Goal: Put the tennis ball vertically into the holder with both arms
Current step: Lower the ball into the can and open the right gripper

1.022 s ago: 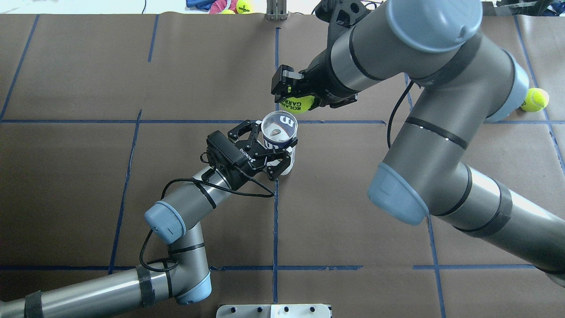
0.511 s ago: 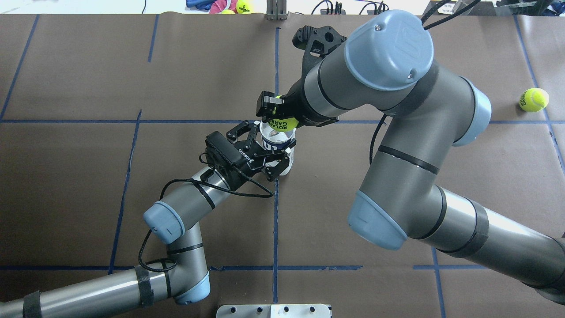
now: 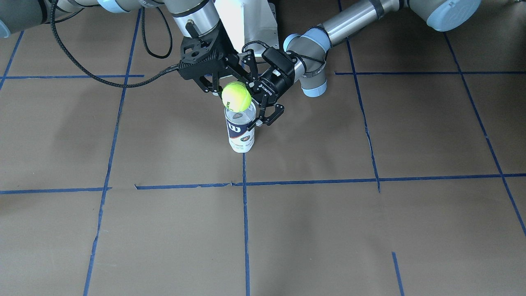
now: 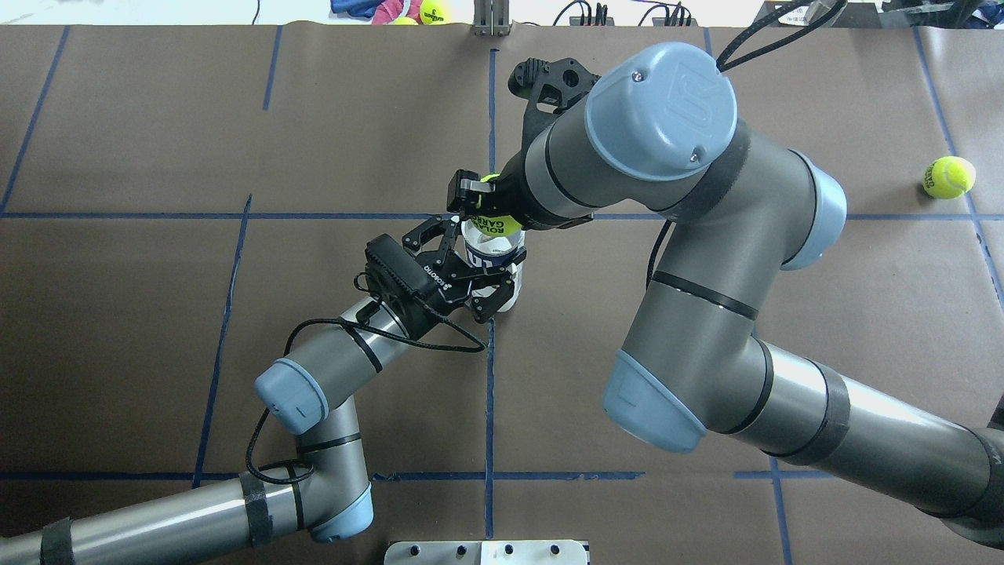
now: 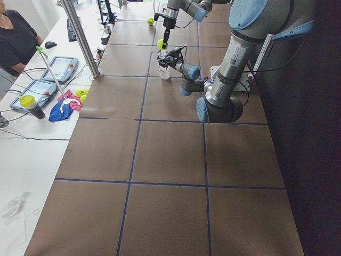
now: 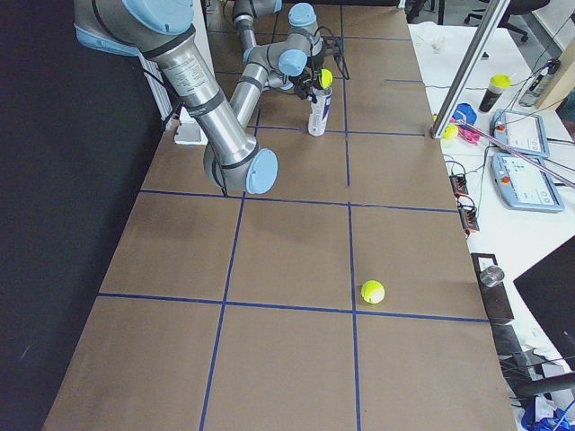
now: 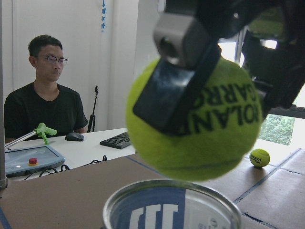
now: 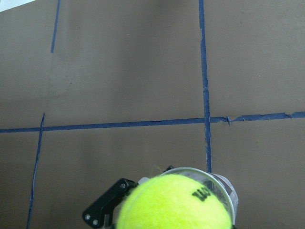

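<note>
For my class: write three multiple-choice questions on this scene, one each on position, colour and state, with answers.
1. Relative to the holder, the gripped tennis ball is: A inside; B just above its mouth; C beside it.
2. The tape lines are: A red; B blue; C white.
3. The holder is: A upright, open; B lying down; C upright, lidded.
Answers: B, left wrist view shows ball over rim; B, every line is blue; A, its open rim faces up.
</note>
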Action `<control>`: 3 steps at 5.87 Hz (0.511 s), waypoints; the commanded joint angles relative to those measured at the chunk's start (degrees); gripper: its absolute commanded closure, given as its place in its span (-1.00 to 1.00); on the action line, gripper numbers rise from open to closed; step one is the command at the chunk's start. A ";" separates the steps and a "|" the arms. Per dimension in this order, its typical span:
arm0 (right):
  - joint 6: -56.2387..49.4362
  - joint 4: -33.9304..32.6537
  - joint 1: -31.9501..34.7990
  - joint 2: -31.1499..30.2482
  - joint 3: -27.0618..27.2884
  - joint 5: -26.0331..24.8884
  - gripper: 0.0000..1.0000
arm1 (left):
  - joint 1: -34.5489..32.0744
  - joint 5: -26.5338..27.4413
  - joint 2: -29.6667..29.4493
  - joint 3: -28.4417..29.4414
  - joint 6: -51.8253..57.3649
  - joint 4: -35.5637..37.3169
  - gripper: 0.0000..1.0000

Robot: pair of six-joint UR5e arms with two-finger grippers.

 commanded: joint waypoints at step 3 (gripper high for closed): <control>0.28 -0.09 -0.06 0.93 -1.52 0.09 -0.98 | 0.22 0.00 0.05 0.00 0.00 0.00 -0.63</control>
